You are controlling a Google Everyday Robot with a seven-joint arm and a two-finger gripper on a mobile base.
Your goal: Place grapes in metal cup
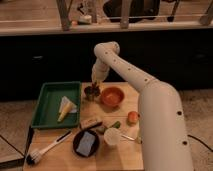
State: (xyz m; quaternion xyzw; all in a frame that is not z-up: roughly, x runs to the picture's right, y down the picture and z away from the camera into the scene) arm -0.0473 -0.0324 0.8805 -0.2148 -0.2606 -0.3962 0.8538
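Observation:
The metal cup stands on the wooden table between the green tray and the orange bowl. My gripper hangs at the end of the white arm, well above the cup's rim. The grapes are the dark bunch at the gripper tip over the cup, held by the shut gripper.
A green tray with a yellow and white item lies at left. An orange bowl sits right of the cup. A dish brush, a black plate with a sponge, a white cup and an orange fruit lie nearer.

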